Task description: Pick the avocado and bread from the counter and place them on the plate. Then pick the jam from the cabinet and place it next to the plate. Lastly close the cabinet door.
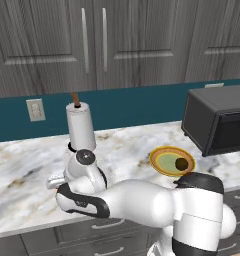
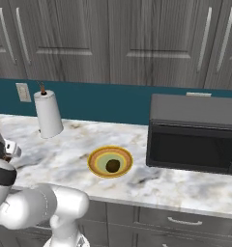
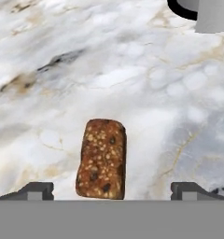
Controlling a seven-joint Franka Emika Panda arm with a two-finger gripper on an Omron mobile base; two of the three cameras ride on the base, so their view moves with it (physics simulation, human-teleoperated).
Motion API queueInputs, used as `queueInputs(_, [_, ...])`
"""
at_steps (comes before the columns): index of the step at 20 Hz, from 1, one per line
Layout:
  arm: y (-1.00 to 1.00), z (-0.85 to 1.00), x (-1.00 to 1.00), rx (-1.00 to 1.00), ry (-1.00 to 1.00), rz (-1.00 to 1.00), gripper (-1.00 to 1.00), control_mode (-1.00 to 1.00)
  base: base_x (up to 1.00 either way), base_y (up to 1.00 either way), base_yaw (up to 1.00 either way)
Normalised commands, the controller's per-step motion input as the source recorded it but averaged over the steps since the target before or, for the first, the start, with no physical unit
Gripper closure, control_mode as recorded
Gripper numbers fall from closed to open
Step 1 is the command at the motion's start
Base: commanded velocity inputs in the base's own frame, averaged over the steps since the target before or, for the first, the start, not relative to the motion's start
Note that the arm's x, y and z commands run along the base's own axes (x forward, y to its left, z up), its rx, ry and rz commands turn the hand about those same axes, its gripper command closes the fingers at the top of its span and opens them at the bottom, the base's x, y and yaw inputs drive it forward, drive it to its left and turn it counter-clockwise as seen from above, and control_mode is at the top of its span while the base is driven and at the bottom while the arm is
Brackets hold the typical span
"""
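Dark two-finger gripper (image 3: 112, 189) is hanging w/ jaws spread wide, straddling brown seeded bread slice (image 3: 101, 159) lying on white-grey marble counter (image 3: 132, 84); white arm (image 1: 137, 202) is bending low, leftward.

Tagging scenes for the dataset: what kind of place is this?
A rendered kitchen: marble counter, black microwave, grey wall cabinets above. A plate and a slice of bread lie on the counter.
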Motion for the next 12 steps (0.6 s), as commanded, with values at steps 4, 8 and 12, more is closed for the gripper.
queueInputs(4, [0.09,-0.48,0.11,0.0,0.0,0.01,-1.0,-1.0,0.0,0.0,0.0])
queueInputs(8, [0.1,-0.3,0.07,0.0,0.0,0.0,-1.0,-1.0,0.0,0.0,0.0])
queueInputs(12, [0.02,0.0,0.0,0.0,0.0,0.0,1.0,-1.0,0.0,0.0,0.0])
